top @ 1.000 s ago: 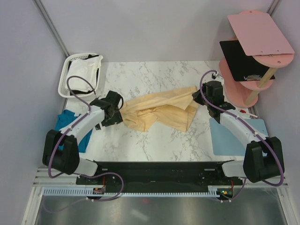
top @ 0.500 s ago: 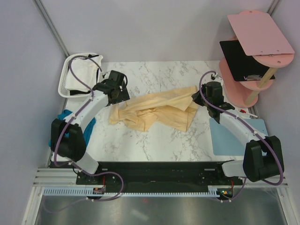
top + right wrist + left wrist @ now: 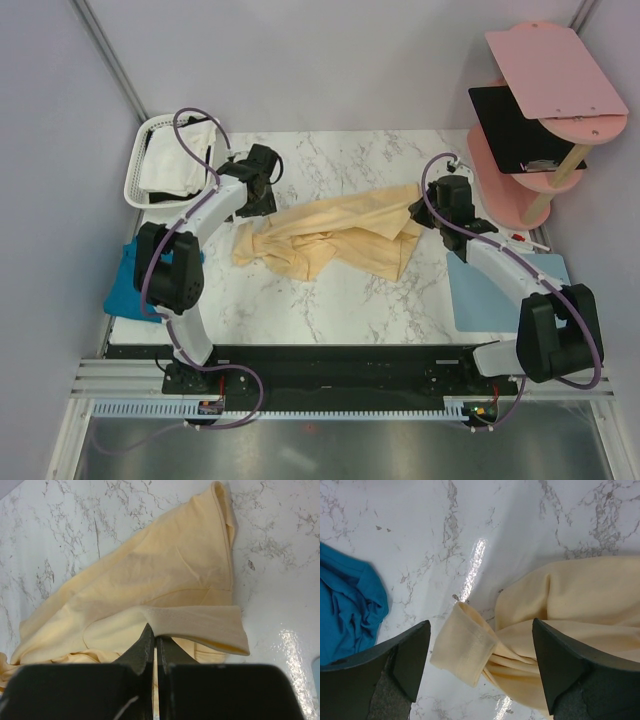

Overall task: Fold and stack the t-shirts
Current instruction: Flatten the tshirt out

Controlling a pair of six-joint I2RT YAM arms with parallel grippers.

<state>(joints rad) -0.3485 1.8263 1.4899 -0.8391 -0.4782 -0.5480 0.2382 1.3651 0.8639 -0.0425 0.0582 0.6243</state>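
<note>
So, here's how it looks:

- The cream t-shirt (image 3: 330,238) lies crumpled and stretched sideways across the middle of the marble table (image 3: 330,300). It's bunched in long folds and not flat at all.
- The right gripper (image 3: 154,641) has its fingers pressed tight together, pinching a hemmed edge at the right end of that shirt. From the wrist view the cloth fans out away from the fingertips, with a folded-over strip right at the pinch.
- The left gripper (image 3: 480,665) is spread wide and holds nothing. It hangs over the shirt's left end, and a cuffed sleeve (image 3: 465,652) lies on the marble below, between the two fingers. I can't tell whether the fingers touch the cloth.
- The teal t-shirt (image 3: 128,285) is a rumpled heap at the left edge of the table, well apart from the cream one. A corner of it shows in the left wrist view too.
- The white t-shirt is stuffed in the white slotted basket (image 3: 133,178) at the far-left corner, partly draped over the rim.
- A light-blue mat (image 3: 500,295) lies flat on the right side, near the right arm.
- A pink shelf stand (image 3: 545,100) sits at the far right.
</note>
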